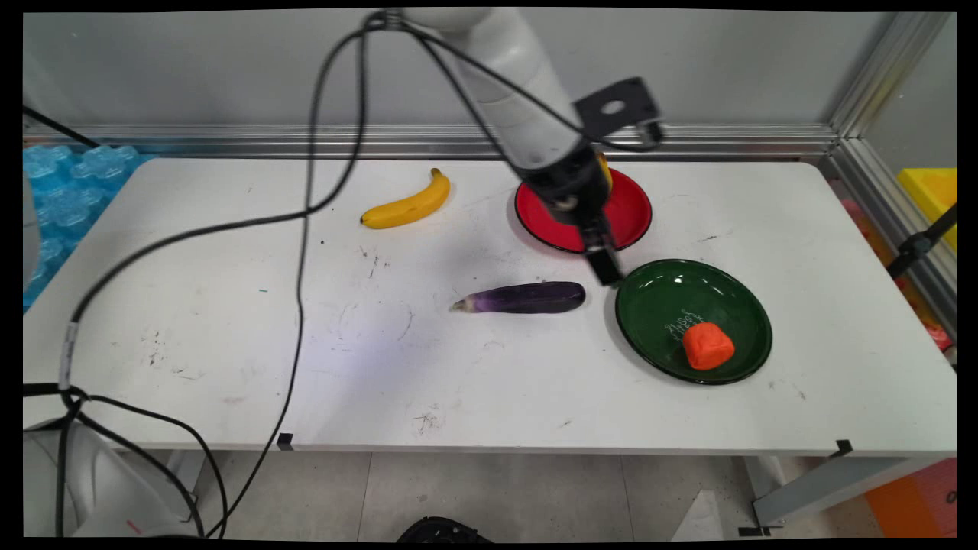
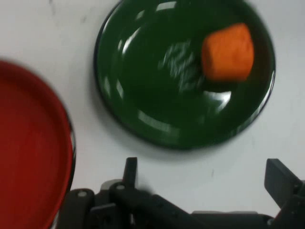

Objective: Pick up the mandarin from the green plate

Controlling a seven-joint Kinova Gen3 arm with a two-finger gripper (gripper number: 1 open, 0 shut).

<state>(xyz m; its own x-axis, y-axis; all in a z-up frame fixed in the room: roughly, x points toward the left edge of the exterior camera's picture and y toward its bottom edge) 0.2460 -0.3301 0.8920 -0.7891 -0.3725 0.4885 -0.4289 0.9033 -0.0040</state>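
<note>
Hovering empty, jaws (image 1: 603, 263) spread, between the red plate (image 1: 630, 210) and green plate (image 1: 657, 305) on the tabletop (image 1: 229, 321).
Main view: eggplant (image 1: 527, 298) just left, banana (image 1: 409, 205) farther back. Hand view: jaws (image 2: 205, 183) apart above bare tabletop (image 2: 190, 167); orange block (image 2: 228, 51) lies in the green plate (image 2: 143, 86), red plate (image 2: 28, 152) beside.

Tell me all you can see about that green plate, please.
The green plate is round, dark green and glossy with a thin black rim, and looks like enamel or glazed ware. It lies flat on the white table, right of the purple eggplant and just in front of the red plate, apart from both. An orange lump sits in it off-centre, beside faint pale markings. The open claw hangs near its rim, empty.
</note>
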